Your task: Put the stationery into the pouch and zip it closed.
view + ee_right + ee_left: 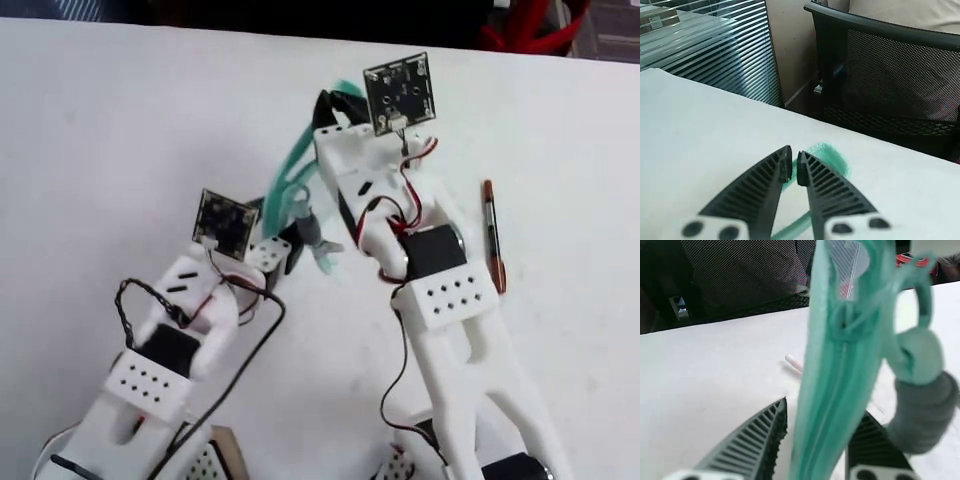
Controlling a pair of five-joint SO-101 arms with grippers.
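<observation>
One teal zip pouch (288, 185). One dark red slim pen (492, 235), one white and pink pen. Two white plastic robot arms (165, 350) (455, 300), one white table (120, 130).

Mostly plastic over a matt white table top; one teal pouch, two pens.
The pouch (840, 390) is teal, semi-see-through plastic-like sheet with a slight sheen, and its zip strip looks like smooth moulded plastic. The grey cylinder (922, 415) hanging from it is matt; its material cannot be told. The left gripper (825, 412) and right gripper (794, 155) have black matt plastic jaws with ribbed inner faces. The arm shells (470, 340) are white matt plastic, with bare dark circuit boards (402, 92) mounted on them. One pen (492, 235) is dark red and glossy. The table (120, 120) is smooth and white. The chair back (900, 70) is black woven mesh in a smooth black frame.
</observation>
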